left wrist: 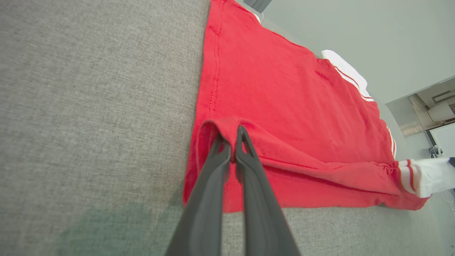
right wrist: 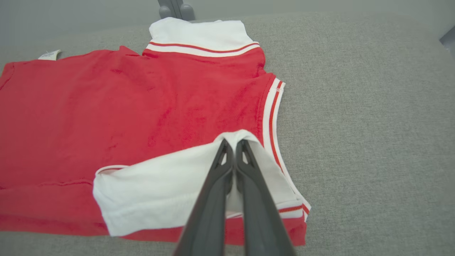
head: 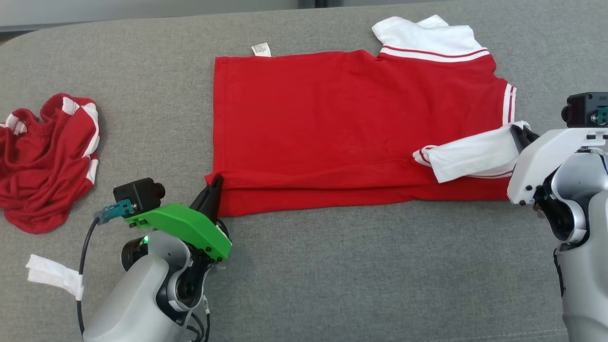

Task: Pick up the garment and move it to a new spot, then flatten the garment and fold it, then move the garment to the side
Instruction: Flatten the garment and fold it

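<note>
Two grippers, both clamped on cloth, frame the near edge of the garment [head: 342, 128]. We see the red shirt spread on the grey surface [head: 356, 275] straight ahead of us. Its long axis runs left to right across our front, hem toward our left and white-trimmed neck toward our right. The left gripper [head: 214, 187] has its fingers pressed together on the near hem corner [left wrist: 209, 126], with a small loop of red cloth raised around the tips in the left wrist view. The right gripper [head: 520, 135] is pinched tight on the near white sleeve [head: 470, 156], which lies turned inward over the red body. The far sleeve [head: 427, 35] sticks out beyond the far edge. Along the near side a narrow band of red is doubled over.

We judge the fold to be the step in hand, and it turns on one relation. The body of the shirt lies away from both sets of fingers, toward the far edge, and the held edge is already folded in over it, ready to be let go where it lies. Each arm is nearest its own end, so neither need reach across. A crumpled second red garment [head: 45, 156] sits well apart on our left.
</note>
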### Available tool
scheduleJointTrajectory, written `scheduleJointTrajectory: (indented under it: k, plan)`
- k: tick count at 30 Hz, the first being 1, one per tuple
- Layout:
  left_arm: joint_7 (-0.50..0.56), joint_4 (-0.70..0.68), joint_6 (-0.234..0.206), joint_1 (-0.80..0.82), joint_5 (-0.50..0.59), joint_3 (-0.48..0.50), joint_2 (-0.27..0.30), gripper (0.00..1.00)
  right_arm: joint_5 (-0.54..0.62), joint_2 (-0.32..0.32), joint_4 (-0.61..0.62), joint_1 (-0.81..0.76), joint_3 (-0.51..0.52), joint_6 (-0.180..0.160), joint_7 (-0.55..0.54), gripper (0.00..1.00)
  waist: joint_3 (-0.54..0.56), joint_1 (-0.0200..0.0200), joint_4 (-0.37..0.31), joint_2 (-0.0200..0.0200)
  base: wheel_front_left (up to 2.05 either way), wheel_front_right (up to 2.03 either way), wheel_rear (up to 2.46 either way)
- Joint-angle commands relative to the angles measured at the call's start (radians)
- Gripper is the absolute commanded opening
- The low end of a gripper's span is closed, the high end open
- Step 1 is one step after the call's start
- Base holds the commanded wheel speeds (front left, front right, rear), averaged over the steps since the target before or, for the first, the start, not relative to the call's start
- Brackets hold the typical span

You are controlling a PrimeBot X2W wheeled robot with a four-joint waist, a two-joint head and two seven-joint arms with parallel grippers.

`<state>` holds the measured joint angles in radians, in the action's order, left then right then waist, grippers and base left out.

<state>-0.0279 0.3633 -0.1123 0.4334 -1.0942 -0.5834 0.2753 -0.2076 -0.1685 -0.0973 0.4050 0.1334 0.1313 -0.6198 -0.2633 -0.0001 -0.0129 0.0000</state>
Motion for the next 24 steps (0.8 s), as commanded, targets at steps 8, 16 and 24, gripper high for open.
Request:
scheduleJointTrajectory:
  k: [8,16,24]
  plan:
    - [-0.002,0.063,0.023,0.064,0.009,-0.007,-0.027,0.00,0.029,-0.013,-0.078,0.083,-0.015,-0.001,0.118,0.00,-0.028,0.0001,0.019,0.0000,0.00,0.00,0.00]
    - [-0.026,0.103,0.020,0.088,0.029,-0.013,-0.033,1.00,0.027,0.001,-0.132,0.114,-0.032,-0.001,0.200,1.00,-0.024,0.0001,0.025,0.0000,0.00,0.00,0.00]
    - [-0.061,0.102,-0.027,0.037,0.092,-0.046,0.008,1.00,0.041,-0.005,-0.098,0.027,0.043,-0.001,0.158,1.00,0.009,0.0001,0.021,0.0000,0.00,0.00,0.00]
